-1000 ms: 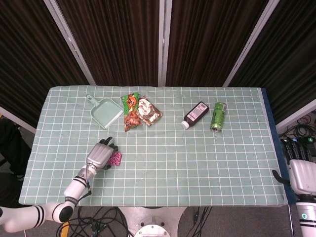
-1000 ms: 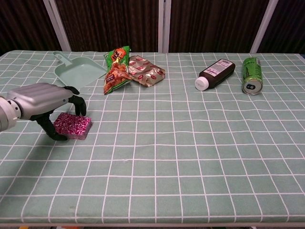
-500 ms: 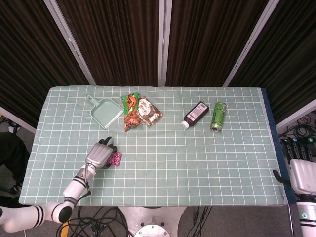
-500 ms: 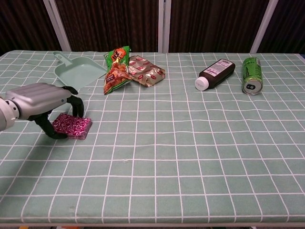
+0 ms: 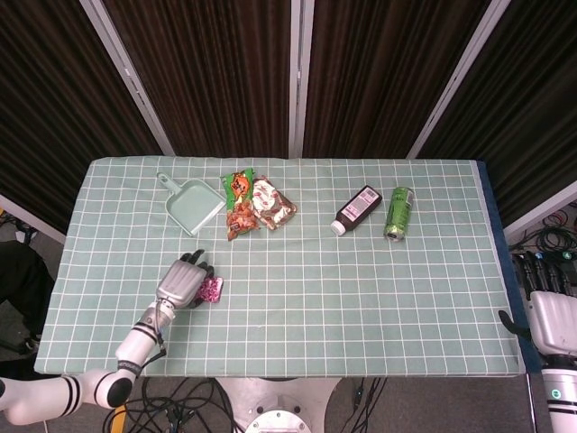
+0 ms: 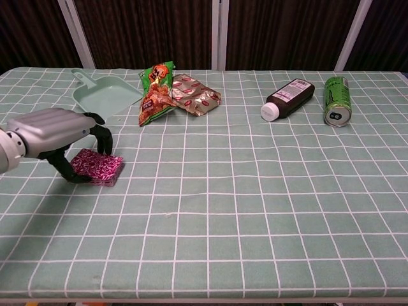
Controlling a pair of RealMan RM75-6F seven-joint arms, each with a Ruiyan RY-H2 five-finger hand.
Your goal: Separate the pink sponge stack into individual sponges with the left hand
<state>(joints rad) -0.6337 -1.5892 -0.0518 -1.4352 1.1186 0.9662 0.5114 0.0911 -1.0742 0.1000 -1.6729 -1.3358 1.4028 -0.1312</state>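
A table covered in a pale green checked cloth (image 6: 255, 191), with the robot's left hand (image 6: 54, 131) arched over a pink sponge stack (image 6: 97, 167) that lies flat on the cloth, a little in front of and slightly left of a mint-green dustpan (image 6: 105, 95), on the side nearer the robot. The dark fingers (image 6: 102, 137) curl down around the stack, one on its far edge and the thumb at its left end, touching it in a loose cage; whether they are squeezing it firmly cannot be told. The stack sits flat, not lifted. It looks light, soft and compressible, likely wrapped or patterned in pink and white, so it should squash under pressure and may slide on the cloth if pushed from one side. A sensible hold would be on the top layer alone, pinched at its long edges. Just right of the dustpan lie two snack packets (image 6: 175, 89); much farther right are a dark bottle (image 6: 290, 99) and a green can (image 6: 337, 100), both on their sides. The right hand (image 5: 550, 320) hangs off the table's far right edge, fingers pointing up, holding nothing, apparently apart.
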